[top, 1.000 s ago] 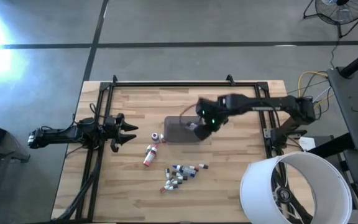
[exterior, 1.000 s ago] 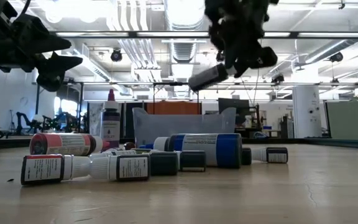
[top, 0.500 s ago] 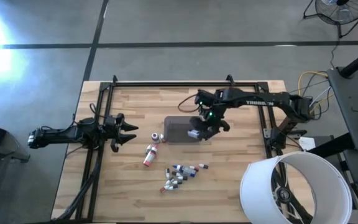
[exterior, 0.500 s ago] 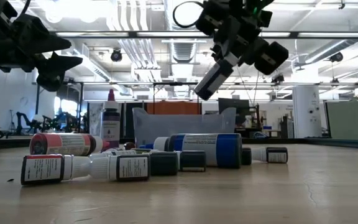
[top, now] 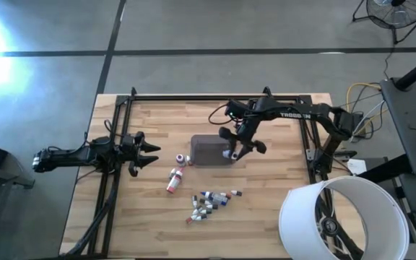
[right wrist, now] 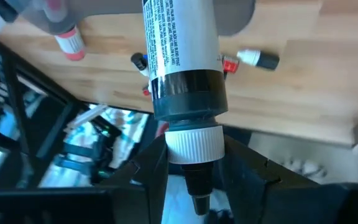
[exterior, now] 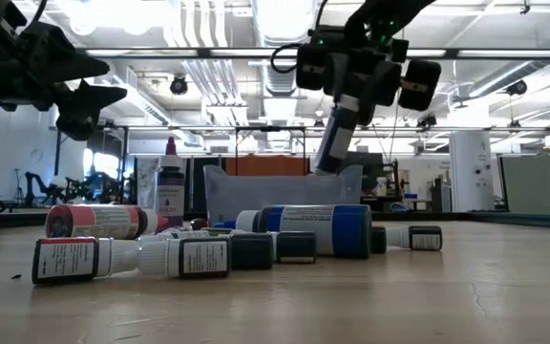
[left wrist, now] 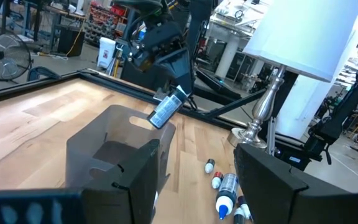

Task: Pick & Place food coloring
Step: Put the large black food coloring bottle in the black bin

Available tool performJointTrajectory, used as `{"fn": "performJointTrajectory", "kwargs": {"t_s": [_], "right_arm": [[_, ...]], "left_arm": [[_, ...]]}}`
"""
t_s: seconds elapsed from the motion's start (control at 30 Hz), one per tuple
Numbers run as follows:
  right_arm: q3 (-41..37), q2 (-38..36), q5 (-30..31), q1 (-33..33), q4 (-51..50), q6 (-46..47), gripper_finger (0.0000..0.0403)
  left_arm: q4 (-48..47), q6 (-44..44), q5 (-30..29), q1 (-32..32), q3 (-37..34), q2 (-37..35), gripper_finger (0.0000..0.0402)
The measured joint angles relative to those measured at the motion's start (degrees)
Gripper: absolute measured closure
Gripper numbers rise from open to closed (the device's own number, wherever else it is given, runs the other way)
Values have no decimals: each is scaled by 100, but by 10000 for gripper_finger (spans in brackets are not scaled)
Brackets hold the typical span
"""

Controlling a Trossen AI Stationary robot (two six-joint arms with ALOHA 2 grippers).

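While the high view gave only a pale speck at the right gripper (top: 231,153), its wrist view showed the fingers clamped on the white cap of a held bottle (right wrist: 180,68), a smooth cylinder with a dark band and printed label. Seen from the low view, that bottle (exterior: 333,139) hung tilted above the grey tray (exterior: 283,194), a matte, thin-walled box at the centre of the plank table (top: 280,217). Loose bottles (top: 209,203) lay clustered at 6 o'clock of the tray. At 9 o'clock, the left gripper (top: 149,152) waited, fingers spread.
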Motion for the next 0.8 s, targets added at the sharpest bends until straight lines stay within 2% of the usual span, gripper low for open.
{"fn": "performJointTrajectory", "kwargs": {"t_s": [0.23,0.43,0.6,0.8], "right_arm": [[113,226,-287,141,57,889,289],[210,534,-281,379,557,1506,276],[208,830,-287,428,757,1535,279],[205,839,-357,344,734,1439,287]], "left_arm": [[0,0,0,1,0,0,218],[0,0,-2,-1,0,4,218],[0,0,-1,1,0,20,218],[0,0,-2,-1,0,20,218]]}}
